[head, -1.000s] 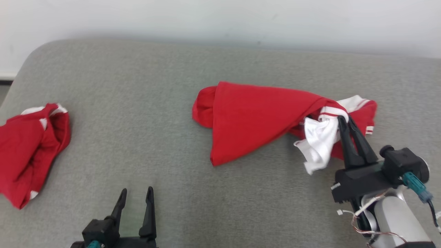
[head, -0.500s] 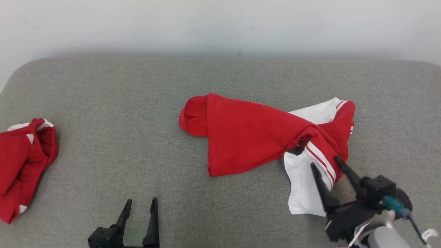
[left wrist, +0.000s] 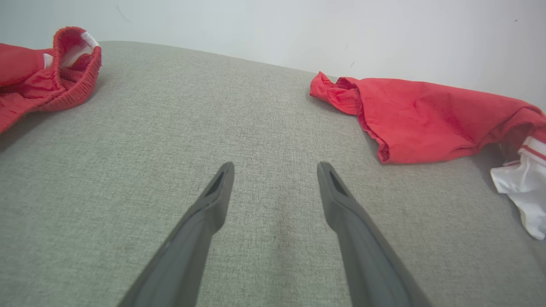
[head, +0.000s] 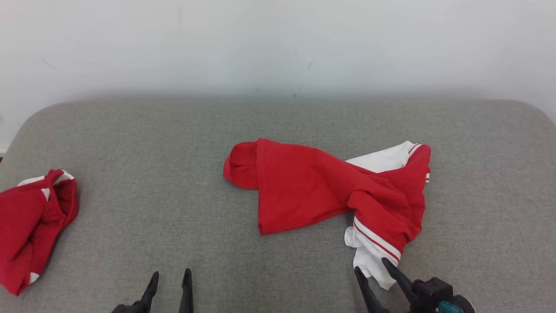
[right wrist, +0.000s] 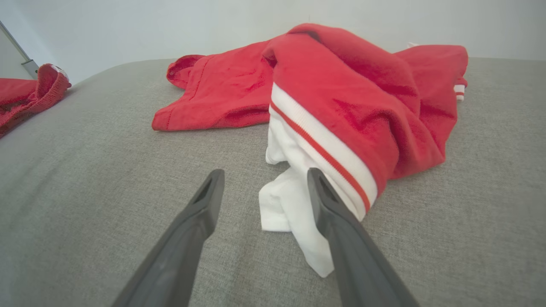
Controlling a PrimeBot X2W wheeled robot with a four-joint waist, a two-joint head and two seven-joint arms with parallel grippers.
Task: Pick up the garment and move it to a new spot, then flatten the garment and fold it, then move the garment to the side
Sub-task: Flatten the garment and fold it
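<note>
A crumpled red garment with white panels and striped trim (head: pixel 321 187) lies right of centre on the grey cushion; it also shows in the right wrist view (right wrist: pixel 332 89) and the left wrist view (left wrist: pixel 426 119). My right gripper (head: pixel 372 268) (right wrist: pixel 262 181) stands open at the garment's near white end, holding nothing. Its right finger overlaps the white cloth in the wrist view. My left gripper (head: pixel 170 276) (left wrist: pixel 275 170) is open above bare cushion, well left of the garment.
A second red garment with white trim (head: pixel 32 217) is bunched at the cushion's left edge (left wrist: pixel 47 68) (right wrist: pixel 25 94). The grey cushion (head: pixel 152 174) has rounded far corners and backs onto a white wall (head: pixel 278 43).
My right gripper let go of the garment's white end, opened, and drew back toward me. The garment now lies slack on the cushion. The head camera has tilted, shifting the whole picture down.
</note>
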